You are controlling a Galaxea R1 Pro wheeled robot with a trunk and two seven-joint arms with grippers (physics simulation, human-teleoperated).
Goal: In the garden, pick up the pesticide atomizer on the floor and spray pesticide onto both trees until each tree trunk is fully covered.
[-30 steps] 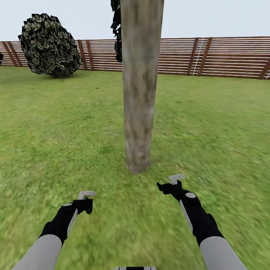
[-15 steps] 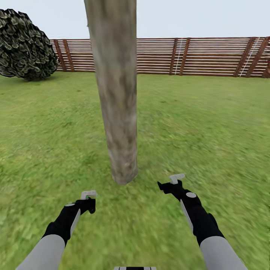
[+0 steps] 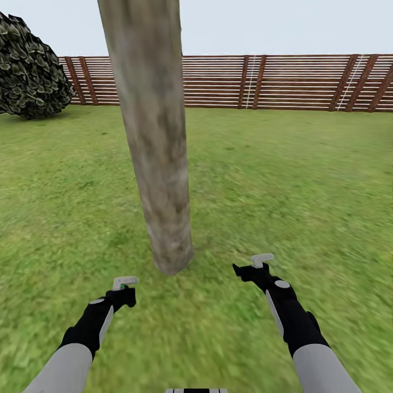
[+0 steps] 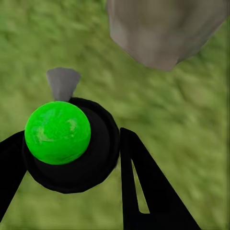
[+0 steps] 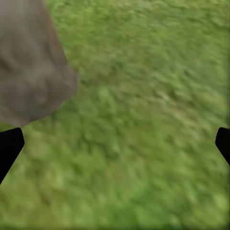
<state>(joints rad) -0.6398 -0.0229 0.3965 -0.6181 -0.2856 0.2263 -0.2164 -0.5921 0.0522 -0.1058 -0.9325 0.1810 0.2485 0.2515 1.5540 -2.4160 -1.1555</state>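
One tree trunk [image 3: 155, 136], thick, mottled grey-brown and leaning, rises from the lawn just ahead of my arms, slightly left of centre. Its base also shows in the left wrist view as tree trunk [image 4: 163, 28] and in the right wrist view as tree trunk [image 5: 28, 72]. My left gripper [image 3: 124, 295] is shut on the pesticide atomizer [image 3: 125, 282], low and left of the trunk's foot. The atomizer [image 4: 57, 132] shows a black round body, bright green dot and grey nozzle between the fingers [image 4: 143, 191]. My right gripper [image 3: 252, 266] hangs open and empty, right of the trunk. The pesticide atomizer is in view.
Green lawn [image 3: 284, 180] stretches all around. A brown slatted fence [image 3: 273, 82] closes the far side. A dark leafy shrub [image 3: 27, 71] stands at the far left by the fence.
The whole view has shifted: the trunk now sits further left and closer, the shrub slid towards the left edge. Both arms hold nearly the same pose.
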